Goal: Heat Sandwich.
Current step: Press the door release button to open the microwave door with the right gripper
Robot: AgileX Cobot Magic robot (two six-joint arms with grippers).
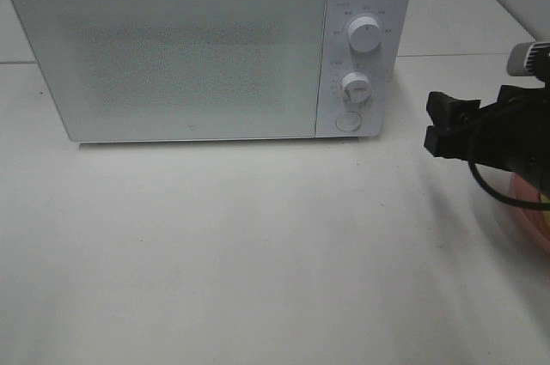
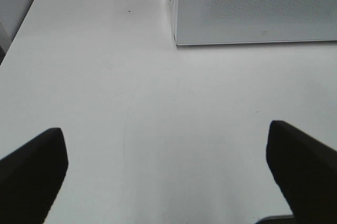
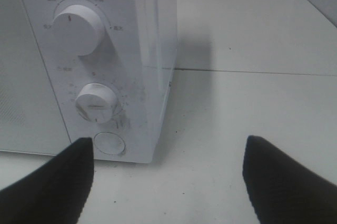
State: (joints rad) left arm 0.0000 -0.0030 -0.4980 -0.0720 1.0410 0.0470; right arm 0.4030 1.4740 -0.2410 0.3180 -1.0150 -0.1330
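While the left gripper (image 2: 166, 129) and right gripper (image 3: 169, 142) gape empty, one shut microwave (image 1: 172, 47) shows two knobs (image 1: 364, 35) (image 1: 355, 86), one button (image 1: 348, 120).

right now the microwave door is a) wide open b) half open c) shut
c, the microwave door lies flush with the control panel in the exterior high view, with no gap showing.

One microwave (image 1: 172, 47) (two knobs (image 1: 364, 36) (image 1: 355, 86), one button (image 1: 348, 120)), perhaps one plate (image 1: 537, 223).
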